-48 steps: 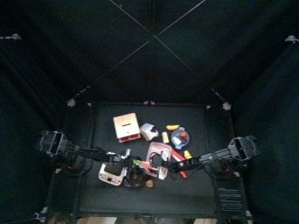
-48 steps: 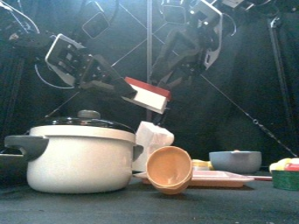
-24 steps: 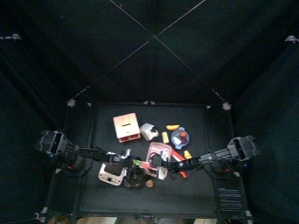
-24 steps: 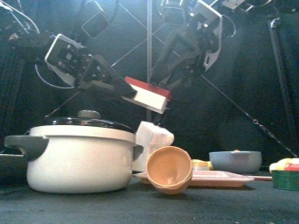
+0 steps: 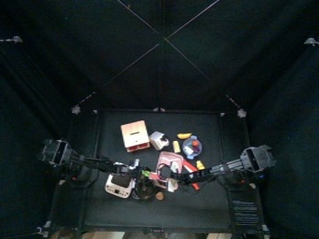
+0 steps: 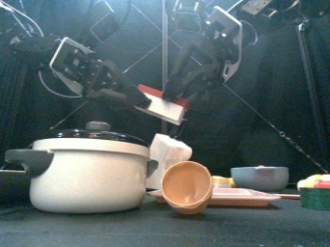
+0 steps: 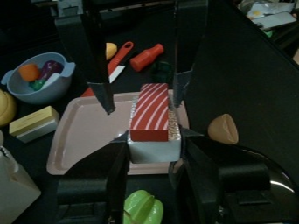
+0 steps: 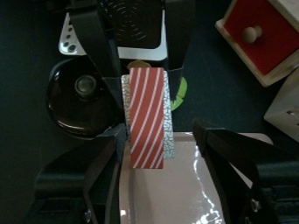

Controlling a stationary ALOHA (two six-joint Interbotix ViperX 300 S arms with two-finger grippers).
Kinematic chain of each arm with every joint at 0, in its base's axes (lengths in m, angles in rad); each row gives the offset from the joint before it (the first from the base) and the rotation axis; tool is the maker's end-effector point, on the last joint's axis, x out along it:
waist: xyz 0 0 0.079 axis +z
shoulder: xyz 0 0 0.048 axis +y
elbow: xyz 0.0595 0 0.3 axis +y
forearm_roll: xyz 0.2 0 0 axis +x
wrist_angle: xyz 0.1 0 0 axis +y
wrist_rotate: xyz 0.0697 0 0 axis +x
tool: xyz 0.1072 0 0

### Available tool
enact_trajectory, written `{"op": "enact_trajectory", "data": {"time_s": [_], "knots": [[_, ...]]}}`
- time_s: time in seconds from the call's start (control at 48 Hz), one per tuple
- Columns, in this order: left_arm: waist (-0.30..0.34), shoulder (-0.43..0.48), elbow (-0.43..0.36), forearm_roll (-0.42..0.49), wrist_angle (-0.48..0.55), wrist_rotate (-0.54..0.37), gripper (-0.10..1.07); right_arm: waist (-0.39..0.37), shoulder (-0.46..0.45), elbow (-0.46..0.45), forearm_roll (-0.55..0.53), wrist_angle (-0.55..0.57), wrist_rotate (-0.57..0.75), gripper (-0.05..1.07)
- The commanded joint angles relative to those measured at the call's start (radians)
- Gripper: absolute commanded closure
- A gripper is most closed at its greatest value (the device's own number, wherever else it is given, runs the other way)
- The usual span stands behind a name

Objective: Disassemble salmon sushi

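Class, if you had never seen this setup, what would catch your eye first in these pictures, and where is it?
First, the salmon sushi, a striped orange-and-white block held in the air by the left gripper above a pink tray, with the right gripper open around it. In the front view, a big white pot with a black lid stands near and low at the left.

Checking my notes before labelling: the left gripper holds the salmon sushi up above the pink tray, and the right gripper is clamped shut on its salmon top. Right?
Not quite. The left gripper does hold the orange-and-white striped salmon sushi above the pink tray, but the right gripper stands wide open around it, not clamped; the right wrist view shows this.
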Motion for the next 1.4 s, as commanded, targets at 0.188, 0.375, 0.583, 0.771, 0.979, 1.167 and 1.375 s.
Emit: {"op": "enact_trajectory", "data": {"time_s": [0.188,0.375,0.583,0.771,0.979,1.167,1.375], "knots": [[0.003,-0.014,-0.015,0.002,-0.012,0.000,0.34,-0.008,-0.017,-0.025,0.002,-0.003,0.000,0.19],[0.003,-0.014,-0.017,0.002,-0.012,0.000,0.34,-0.012,-0.014,-0.025,0.009,-0.003,0.000,0.32],[0.005,-0.014,-0.012,0.002,-0.012,0.000,0.34,-0.014,-0.014,-0.025,0.009,0.003,0.002,0.43],[0.011,-0.014,-0.006,0.000,-0.012,0.000,0.34,-0.015,-0.028,-0.014,0.012,0.008,0.003,0.46],[0.025,-0.015,0.006,0.000,-0.012,0.000,0.34,-0.014,-0.038,-0.003,0.031,0.020,0.002,0.46],[0.026,-0.017,0.009,0.000,-0.012,0.000,0.34,-0.014,-0.041,0.003,0.031,0.023,0.002,0.46],[0.026,-0.018,0.012,-0.002,-0.012,0.000,0.34,-0.014,-0.043,0.005,0.032,0.026,0.003,0.46]]}}
